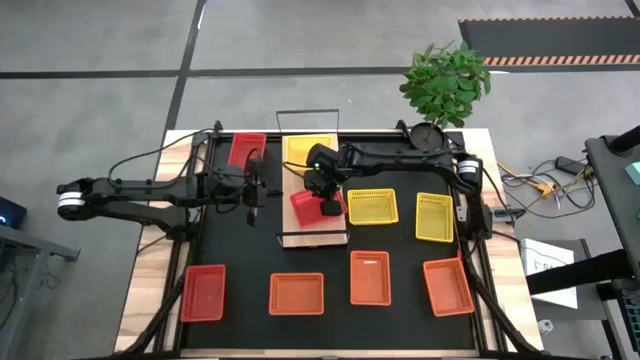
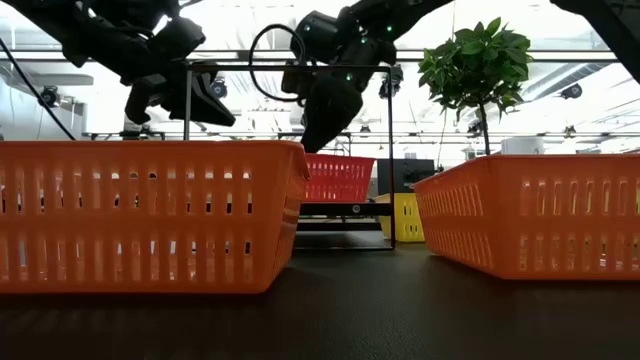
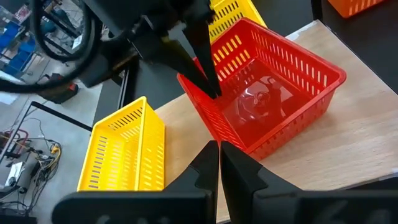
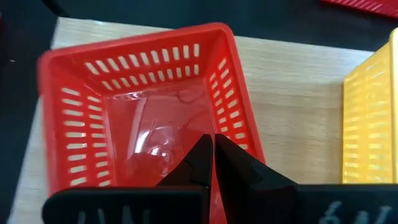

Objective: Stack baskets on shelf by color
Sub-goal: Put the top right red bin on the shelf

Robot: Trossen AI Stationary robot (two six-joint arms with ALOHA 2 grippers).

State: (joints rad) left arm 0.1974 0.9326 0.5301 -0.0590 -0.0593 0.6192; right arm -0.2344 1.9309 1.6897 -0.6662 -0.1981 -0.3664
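Red basket (image 1: 308,208) sits on shelf (image 1: 335,238), my right gripper's closed fingers inside it, against its wall; yellow basket (image 1: 308,150) beyond. Left gripper (image 1: 252,197) hovers beside, fingers together. Step: placing. Next, I judge: push basket towards the yellow one.

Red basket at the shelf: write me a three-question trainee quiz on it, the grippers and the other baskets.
1. True or false: the left gripper holds the red plastic mesh basket at the light-wood plank shelf.
2. The rectangular mesh basket at the shelf's far end is: A orange, B yellow, C red.
3. How many orange mesh baskets lie on the black mat?

Key: 1 false, the right gripper's shut fingers press against its wall from inside while the left is shut and empty beside the shelf. 2 B. 3 three.
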